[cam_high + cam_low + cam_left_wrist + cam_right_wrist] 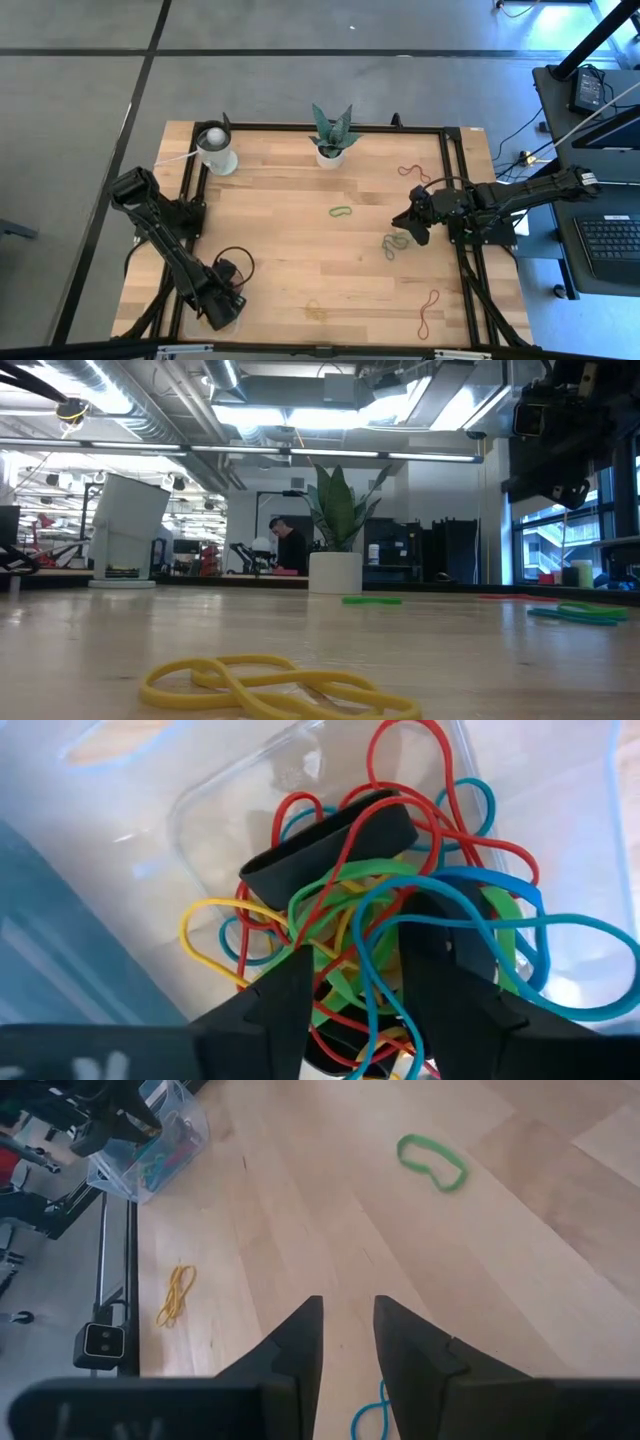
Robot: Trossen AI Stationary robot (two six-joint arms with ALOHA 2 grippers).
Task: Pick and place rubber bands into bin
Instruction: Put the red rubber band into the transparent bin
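Note:
My left gripper (365,932) stands open at the table's near left corner (225,303), pointing down into the clear bin (200,810). The bin holds a tangle of rubber bands (340,910) in red, green, yellow and blue, plus a wide black one (330,845). My right gripper (346,1338) hovers open above the table's right middle (410,222), with nothing between its fingers. Loose bands lie flat on the wood: green (342,211), red (412,172), teal-green (395,243), red (428,312) and yellow (315,310). My left gripper comes from above, its fingertips down among the heaped bands in the bin. A blue band (470,885) loops around one fingertip (440,935). Green and red bands cross the gap between the fingers. Nothing is pinched; the bands rest in the bin.
A white lamp (217,148) and a potted plant (331,135) stand along the far edge. A dark frame (455,200) runs along the table's sides. The broad middle of the wooden top (300,250) holds only scattered bands. A person shows in the room behind (290,548).

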